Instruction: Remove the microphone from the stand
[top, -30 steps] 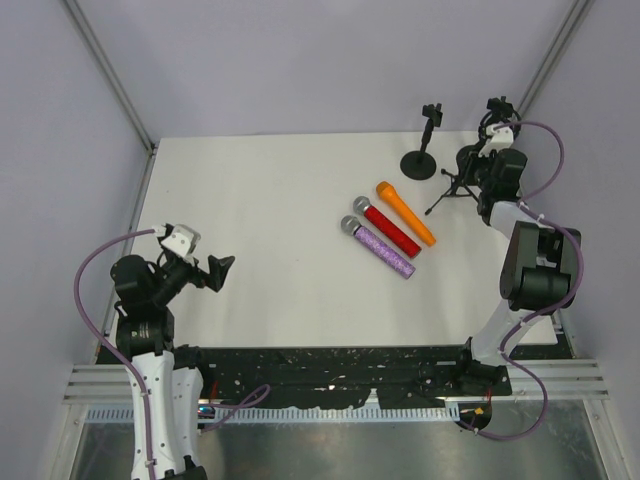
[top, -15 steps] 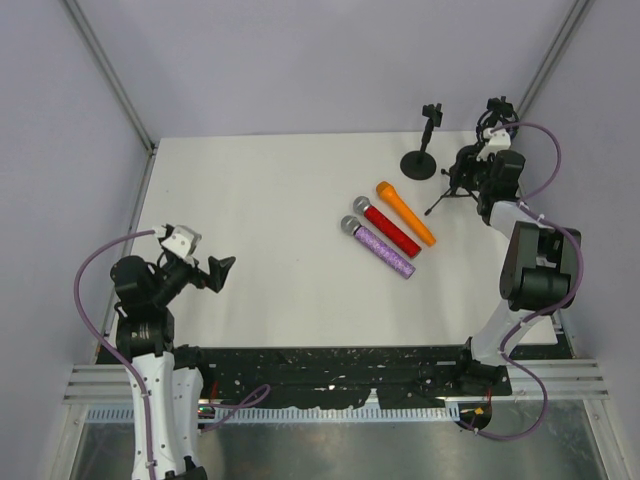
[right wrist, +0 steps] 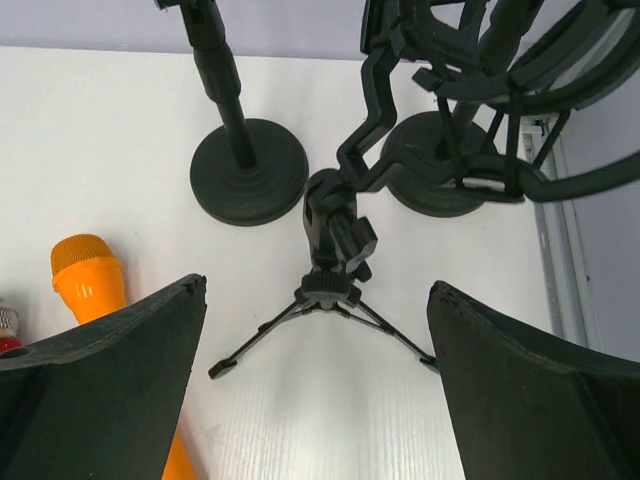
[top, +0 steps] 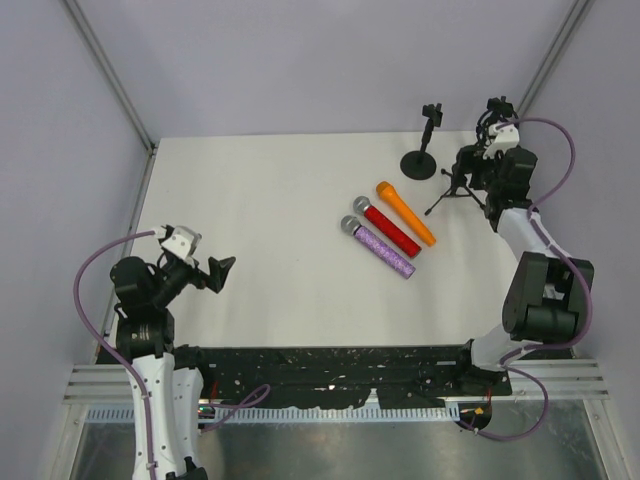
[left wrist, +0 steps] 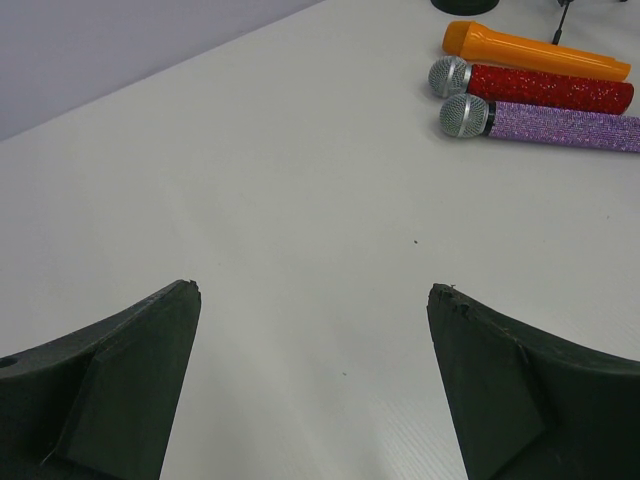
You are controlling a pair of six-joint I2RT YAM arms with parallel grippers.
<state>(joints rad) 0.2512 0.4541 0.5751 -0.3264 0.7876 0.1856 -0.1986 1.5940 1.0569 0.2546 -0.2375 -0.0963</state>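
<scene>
Near on the left, the left claw (left wrist: 312, 290) hangs wide open over the white table (top: 260, 200), holding nothing. In the middle, the sparkly purple microphone (top: 383, 248), sparkly red microphone (top: 392, 230) and plain orange microphone (top: 407, 213) lie side by side. Far right, the right claw (right wrist: 317, 288) has just opened wide above the small black three-legged stand (right wrist: 330, 215). It grips nothing. No microphone shows in the stand's holder, so the job looks done.

The light is bright, soft and even, coming from above the table (top: 260, 200). Shadows on the table are pale and short, close under the tripod stand (right wrist: 330, 290). In the left wrist view the table looks greyer; all views are sharp.
</scene>
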